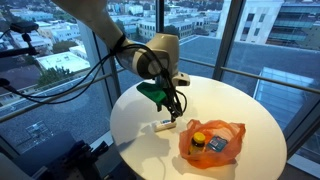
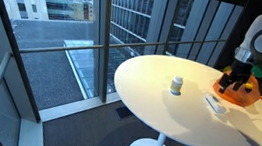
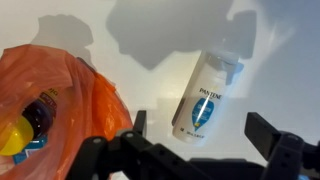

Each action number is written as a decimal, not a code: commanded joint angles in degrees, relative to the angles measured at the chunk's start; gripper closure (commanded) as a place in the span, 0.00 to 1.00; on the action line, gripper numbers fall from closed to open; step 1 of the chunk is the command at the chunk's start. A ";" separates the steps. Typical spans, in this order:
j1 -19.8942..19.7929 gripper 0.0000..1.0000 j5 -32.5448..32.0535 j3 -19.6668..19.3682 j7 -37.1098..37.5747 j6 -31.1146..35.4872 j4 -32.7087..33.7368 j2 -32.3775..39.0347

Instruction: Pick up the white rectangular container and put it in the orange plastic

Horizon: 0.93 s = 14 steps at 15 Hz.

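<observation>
Fingers (image 3: 268, 135) spread wide apart, released, nothing gripped. Wrist view: the gripper (image 3: 197, 120) looks straight down, one dark finger on each side of the lower frame. White container (image 3: 207, 97) lies flat on the white table (image 3: 130, 40) in the gap between the fingers as seen from above; it has a blue Pantene label and its cap end points to the upper right. No contact visible between fingers and container. Orange bag (image 3: 75, 95) sits at left, crumpled and open, near the container but not touching it. Inside the bag are a yellow item (image 3: 14, 135) and a dark bottle (image 3: 42, 108).

In an exterior view the gripper (image 1: 175, 116) hangs just above the round table (image 1: 135, 110), fingers pointing down. The white container (image 1: 162, 126) lies on the tabletop just under and beside the fingertips. Cannot tell if a fingertip touches it. The orange bag (image 1: 212, 143) rests nearby, toward the table edge, with yellow and blue contents showing. Glass walls with city buildings behind.

In an exterior view the gripper (image 2: 232, 84) is at the far side of the table (image 2: 158, 102). The white container (image 2: 216, 105) lies flat on the table in front of the orange bag (image 2: 242, 94), outside it. A small white jar (image 2: 177, 86) stands upright near the table middle, well apart from both.
</observation>
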 commanded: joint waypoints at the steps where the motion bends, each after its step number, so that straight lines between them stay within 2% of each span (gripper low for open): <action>1: 1.29 0.00 -2.10 0.03 3.59 1.65 1.26 2.91; 14: 4.28 0.00 -4.42 -1.29 8.92 5.86 4.05 11.50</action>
